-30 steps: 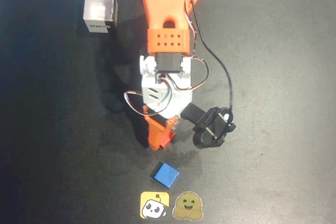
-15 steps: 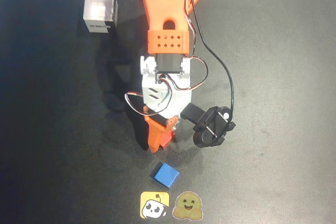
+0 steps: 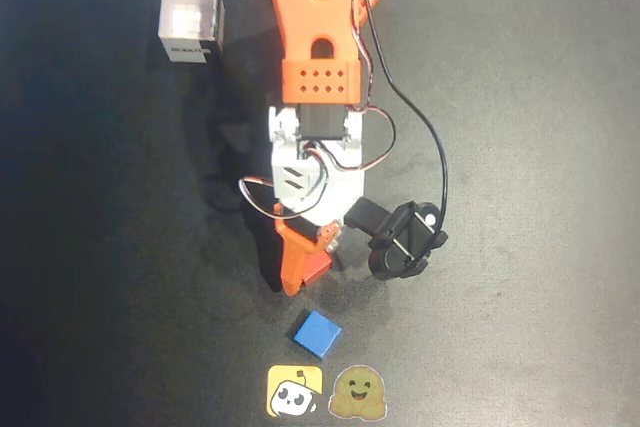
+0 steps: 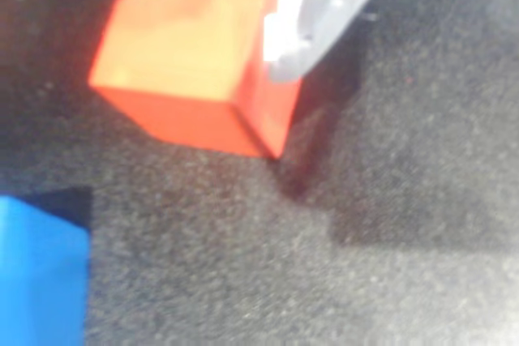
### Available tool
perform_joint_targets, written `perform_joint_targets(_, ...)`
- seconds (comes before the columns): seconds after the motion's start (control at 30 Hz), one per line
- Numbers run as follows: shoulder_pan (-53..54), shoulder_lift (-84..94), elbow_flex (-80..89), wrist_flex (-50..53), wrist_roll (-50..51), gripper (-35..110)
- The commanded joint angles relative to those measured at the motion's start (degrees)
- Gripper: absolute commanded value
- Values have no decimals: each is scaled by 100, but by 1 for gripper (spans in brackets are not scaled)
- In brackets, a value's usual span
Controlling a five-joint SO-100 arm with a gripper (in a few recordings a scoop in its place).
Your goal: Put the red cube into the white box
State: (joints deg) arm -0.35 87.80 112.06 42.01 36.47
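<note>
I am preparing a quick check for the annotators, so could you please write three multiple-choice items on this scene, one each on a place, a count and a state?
1. In the overhead view, where is the white box?
A. upper left
B. lower right
C. bottom centre

2. How many stickers lie below the blue cube in the overhead view?
A. none
B. two
C. four

3. Where is the red cube?
A. inside the box
B. stacked on the blue cube
C. at the claw, against a white finger

Answers: 1 A, the box sits far up and left of the arm. 2 B, one yellow, one brown. 3 C, the wrist view shows finger and cube touching.
</note>
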Motion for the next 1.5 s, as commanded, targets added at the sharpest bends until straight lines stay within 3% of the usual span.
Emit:
perform_joint_targets(0.0, -26, 62, 18, -167, -18, 27)
perform_joint_targets(0.7, 132, -448, 299, -703, 246, 24)
perform_joint_targets(1.1, 334, -642, 299, -765, 729, 0)
perform_joint_targets(1.47, 334, 281, 167, 123, 1178, 0)
